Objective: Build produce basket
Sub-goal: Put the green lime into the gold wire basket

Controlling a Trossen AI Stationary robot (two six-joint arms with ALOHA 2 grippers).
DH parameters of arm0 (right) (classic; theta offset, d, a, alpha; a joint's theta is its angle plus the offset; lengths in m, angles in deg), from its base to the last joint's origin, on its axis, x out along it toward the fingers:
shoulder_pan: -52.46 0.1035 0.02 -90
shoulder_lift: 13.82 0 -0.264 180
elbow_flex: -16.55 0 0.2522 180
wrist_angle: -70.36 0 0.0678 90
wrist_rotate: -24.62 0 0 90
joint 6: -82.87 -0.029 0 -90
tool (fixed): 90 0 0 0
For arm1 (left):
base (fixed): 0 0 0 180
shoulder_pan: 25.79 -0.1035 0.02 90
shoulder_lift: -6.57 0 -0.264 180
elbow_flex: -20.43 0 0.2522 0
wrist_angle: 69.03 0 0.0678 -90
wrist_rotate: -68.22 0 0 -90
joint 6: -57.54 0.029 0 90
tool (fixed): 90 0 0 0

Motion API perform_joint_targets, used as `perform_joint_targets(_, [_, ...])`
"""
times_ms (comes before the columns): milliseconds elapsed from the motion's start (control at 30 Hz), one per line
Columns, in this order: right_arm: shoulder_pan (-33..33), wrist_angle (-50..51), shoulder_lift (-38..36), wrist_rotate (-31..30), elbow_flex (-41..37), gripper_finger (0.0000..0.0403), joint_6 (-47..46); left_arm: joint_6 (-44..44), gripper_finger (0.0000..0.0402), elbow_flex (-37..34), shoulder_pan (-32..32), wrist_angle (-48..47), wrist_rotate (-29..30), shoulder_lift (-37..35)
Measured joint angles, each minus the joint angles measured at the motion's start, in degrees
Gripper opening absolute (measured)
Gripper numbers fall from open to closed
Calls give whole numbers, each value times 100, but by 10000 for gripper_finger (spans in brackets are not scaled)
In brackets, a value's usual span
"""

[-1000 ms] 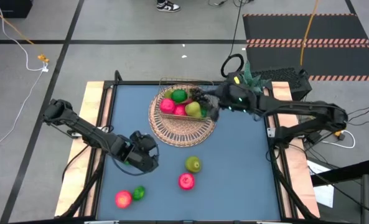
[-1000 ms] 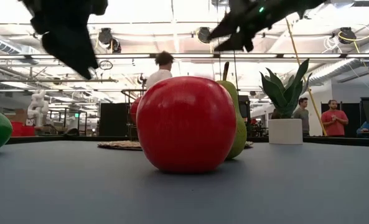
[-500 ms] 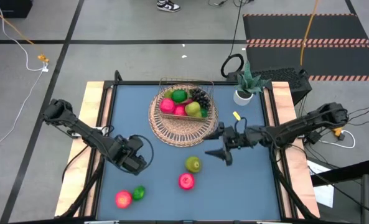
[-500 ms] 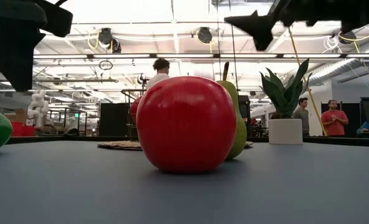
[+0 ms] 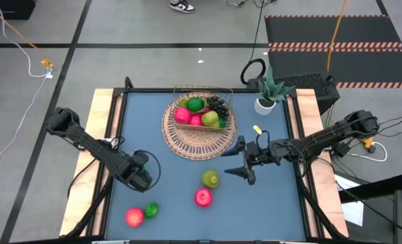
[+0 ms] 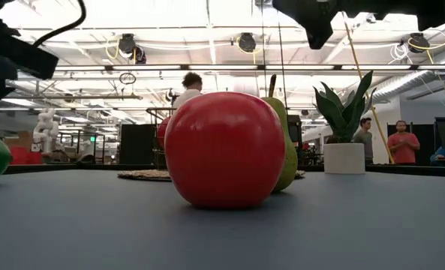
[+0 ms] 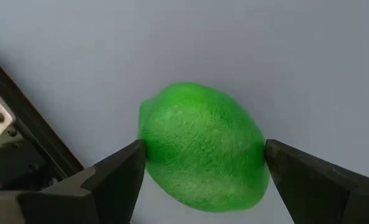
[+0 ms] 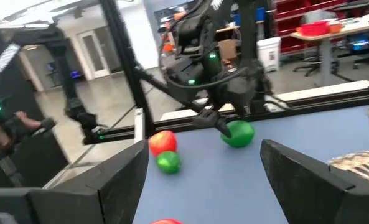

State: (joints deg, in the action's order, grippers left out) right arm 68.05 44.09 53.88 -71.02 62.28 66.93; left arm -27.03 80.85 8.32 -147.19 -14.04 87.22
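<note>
The left pincer (image 7: 204, 149), low near the left edge of the blue worktop (image 5: 268, 203), has a round green toy lime (image 7: 200, 146) within it; whether it is clamped I cannot tell. The right pincer (image 8: 205, 149) hangs spread and empty between the wire basket (image 5: 187, 146), which already holds fruit, and a yellow-green toy pear (image 5: 210, 179) lying beside a red toy apple (image 5: 203, 197). Collection looks about half done. Next, I judge, the lime needs a firm hold and a lift to the basket.
</note>
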Motion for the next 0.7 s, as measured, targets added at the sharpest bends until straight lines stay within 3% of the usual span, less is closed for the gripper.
perform_joint_targets(700, [0, 135, 0, -53, 2, 306, -203, -336, 324, -665, -33, 513, 130, 25])
